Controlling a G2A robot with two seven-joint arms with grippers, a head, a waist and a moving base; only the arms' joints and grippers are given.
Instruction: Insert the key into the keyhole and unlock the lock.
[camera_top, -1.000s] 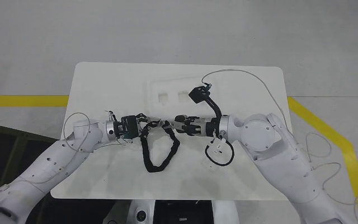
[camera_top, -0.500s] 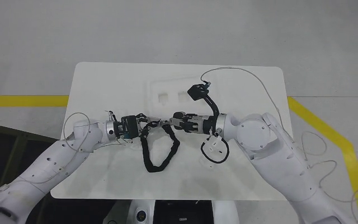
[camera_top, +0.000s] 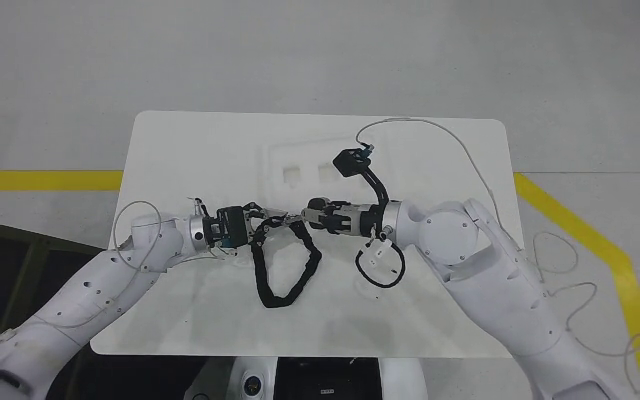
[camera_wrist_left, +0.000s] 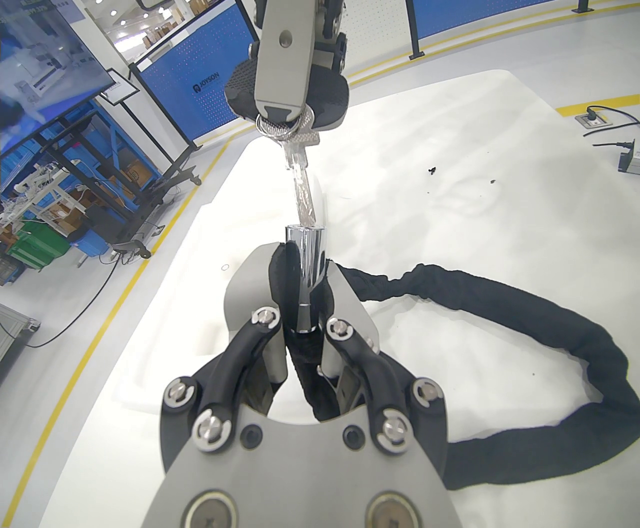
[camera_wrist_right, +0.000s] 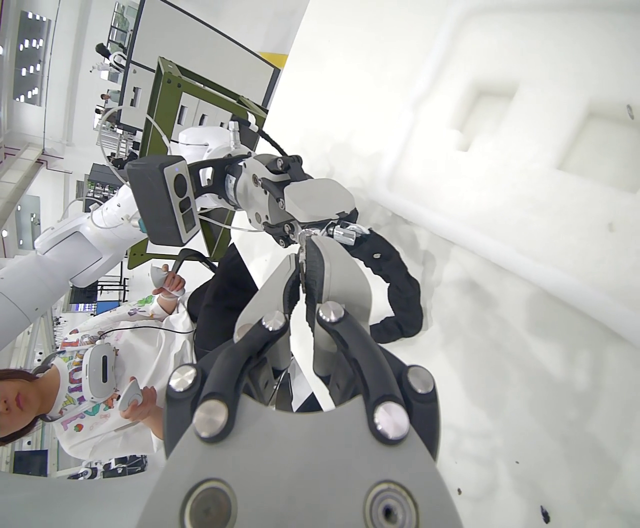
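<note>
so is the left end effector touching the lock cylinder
Touching. The left wrist view shows the left end effector clamped around the lock cylinder, pads against both sides.

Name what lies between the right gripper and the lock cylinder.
Only the key, held by the right gripper, tip at the lock cylinder; left wrist view.

Black logo lettering on blue partition panel (camera_wrist_left: 200, 60)

top: overhead, looking straight down on the whole bench (camera_top: 200, 150), from afar | left wrist: behind the left claw (camera_wrist_left: 305, 270), facing out along it, close | right wrist: behind the right claw (camera_wrist_right: 304, 260), likewise close, facing the left arm (camera_wrist_right: 60, 245) | shared: all three catch the lock (camera_wrist_left: 306, 245), mid-bench, where the key (camera_wrist_left: 302, 190) meets it
</note>
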